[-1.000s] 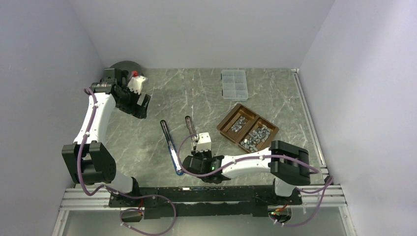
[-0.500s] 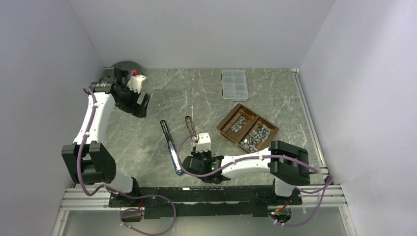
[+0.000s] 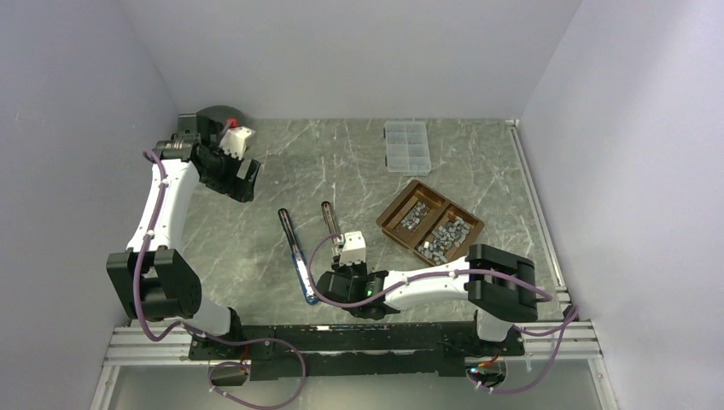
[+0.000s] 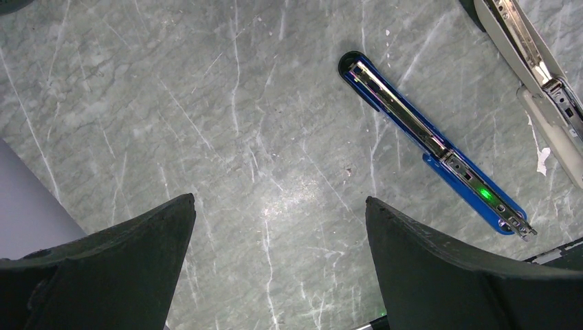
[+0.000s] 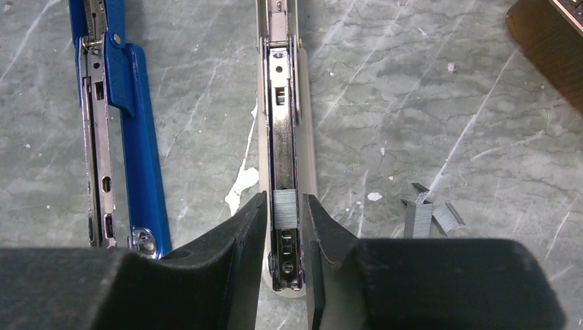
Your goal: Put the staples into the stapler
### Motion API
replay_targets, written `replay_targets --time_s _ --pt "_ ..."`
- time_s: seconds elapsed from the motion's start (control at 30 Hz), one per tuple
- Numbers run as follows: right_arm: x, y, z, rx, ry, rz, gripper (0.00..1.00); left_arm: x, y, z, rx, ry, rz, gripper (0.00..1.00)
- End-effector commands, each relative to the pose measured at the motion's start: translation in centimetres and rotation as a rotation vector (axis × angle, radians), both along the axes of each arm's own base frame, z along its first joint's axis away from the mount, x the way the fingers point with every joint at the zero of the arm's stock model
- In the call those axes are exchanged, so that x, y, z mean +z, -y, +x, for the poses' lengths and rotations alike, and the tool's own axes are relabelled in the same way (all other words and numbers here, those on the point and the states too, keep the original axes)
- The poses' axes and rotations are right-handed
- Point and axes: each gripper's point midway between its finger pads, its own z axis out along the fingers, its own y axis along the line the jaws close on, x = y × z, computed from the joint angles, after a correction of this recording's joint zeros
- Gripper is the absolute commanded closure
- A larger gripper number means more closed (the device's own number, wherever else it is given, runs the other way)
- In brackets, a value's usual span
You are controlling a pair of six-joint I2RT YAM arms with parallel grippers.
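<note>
A beige stapler [image 5: 283, 103] lies opened flat, its metal channel facing up. A short silver strip of staples [image 5: 284, 208] sits in that channel near its end. My right gripper [image 5: 284, 197] straddles the strip with its jaws slightly apart, a thin gap showing on each side. A blue stapler [image 5: 120, 137] lies opened flat to the left, parallel to the beige one. More staples [image 3: 444, 237] fill the brown tray [image 3: 401, 224]. My left gripper [image 4: 279, 199] hangs wide open and empty above bare table at the back left, away from the blue stapler [image 4: 433, 148].
Loose staple strips [image 5: 426, 216] lie on the marble to the right of my right fingers. A clear compartment box [image 3: 405, 146] stands at the back. A black round object [image 3: 218, 115] sits in the back left corner. Walls close in on three sides.
The right jaws have parted slightly around the strip in the channel. The left arm has barely moved.
</note>
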Motion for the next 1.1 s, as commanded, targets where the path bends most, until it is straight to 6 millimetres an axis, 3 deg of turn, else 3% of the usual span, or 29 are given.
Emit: replay_targets --time_s 0.0,0.17,0.37,0.47,0.57,0.77,0.87,1.07 --pt "0.0 0.0 -0.1 -0.002 0.005 0.006 0.70 1.9 0.1 0.7 0.017 0.048 -0.019 0.00" --pt "0.4 -0.2 0.0 0.005 0.012 0.007 0.61 2.0 0.2 0.7 0.014 0.050 -0.021 0.01" --pt "3.0 -0.5 0.1 0.036 0.026 0.030 0.47 2.4 0.3 0.7 0.010 0.048 -0.025 0.00" --pt "4.2 0.2 -0.2 0.055 0.007 0.054 0.47 2.4 0.4 0.4 0.002 0.037 -0.033 0.01" --pt "4.8 2.5 -0.7 0.025 -0.027 0.041 0.44 2.6 0.7 0.1 -0.011 0.038 -0.042 0.01" --pt "3.2 6.6 -1.5 -0.038 -0.195 0.038 0.46 3.1 0.9 -0.2 -0.036 0.050 -0.041 0.01" --pt "1.6 7.5 -1.7 -0.033 -0.282 0.035 0.46 2.9 0.9 -0.3 -0.037 0.048 -0.043 0.01" --pt "0.4 7.7 -1.4 -0.025 -0.314 0.032 0.53 2.5 1.1 -0.1 -0.041 0.032 -0.051 0.00"
